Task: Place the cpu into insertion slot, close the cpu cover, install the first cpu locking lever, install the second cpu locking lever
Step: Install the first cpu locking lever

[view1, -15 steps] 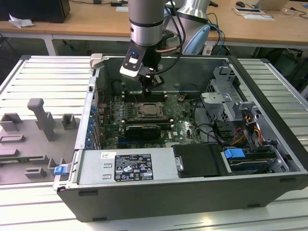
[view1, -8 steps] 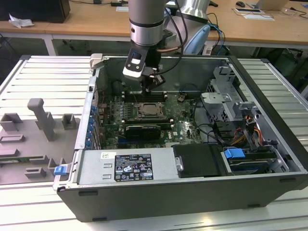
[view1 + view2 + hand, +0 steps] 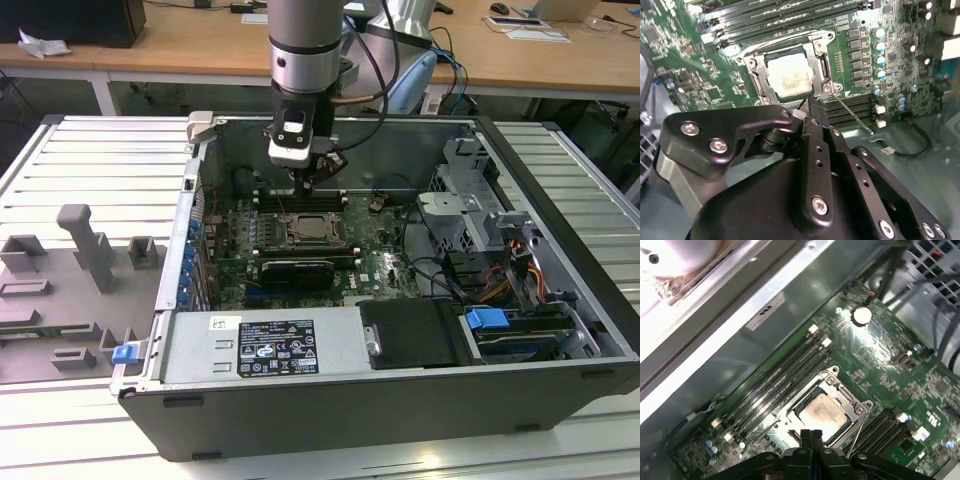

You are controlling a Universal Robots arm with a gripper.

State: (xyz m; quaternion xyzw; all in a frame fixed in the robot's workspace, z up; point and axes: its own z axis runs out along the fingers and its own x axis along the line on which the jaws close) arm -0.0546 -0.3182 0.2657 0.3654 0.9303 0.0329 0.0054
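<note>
The tool [image 3: 809,103] is clenched, its fingers pressed together with nothing visible between them, and its tip hangs just over a corner of the cpu cover [image 3: 821,62]. That cover lies flat over the cpu [image 3: 787,75], which sits in the insertion slot [image 3: 746,61]. A thin locking lever [image 3: 852,116] juts from that corner, seemingly unlatched. The green motherboard [image 3: 690,75] surrounds it inside the open computer case [image 3: 400,400].

The cpu [image 3: 789,77], a flat square chip with a pale silvery top, lies flat in the insertion slot [image 3: 749,65] on the green board. The cpu cover [image 3: 821,62], a thin metal frame, lies down around it. One thin locking lever [image 3: 852,116] slants away from the cover's corner.
</note>
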